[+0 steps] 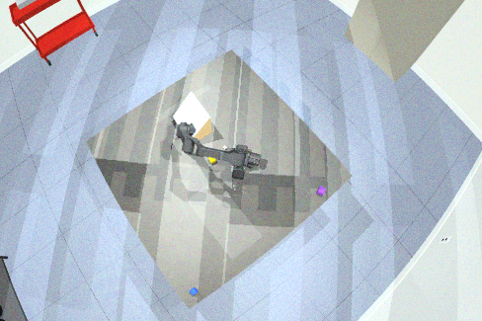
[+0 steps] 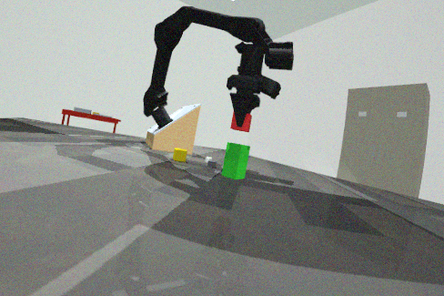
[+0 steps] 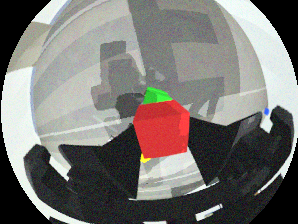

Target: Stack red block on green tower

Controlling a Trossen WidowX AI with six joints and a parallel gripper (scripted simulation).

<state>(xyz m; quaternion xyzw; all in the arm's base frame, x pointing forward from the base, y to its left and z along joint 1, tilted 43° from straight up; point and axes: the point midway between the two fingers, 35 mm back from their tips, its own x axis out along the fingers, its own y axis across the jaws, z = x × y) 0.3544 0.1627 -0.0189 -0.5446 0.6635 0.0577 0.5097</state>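
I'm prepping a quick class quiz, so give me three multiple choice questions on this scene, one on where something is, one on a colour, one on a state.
1. Where is the red block?
A. on the floor
B. in the air above the green tower
C. on the red cart

2. What colour is the small block near the wedge?
A. yellow
B. blue
C. purple

3. The pincer is:
A. open
B. shut on nothing
C. shut on the red block

Answers: B, a gap shows between block and tower; A, it is yellow in the exterior view; C, the fingers clamp the block.
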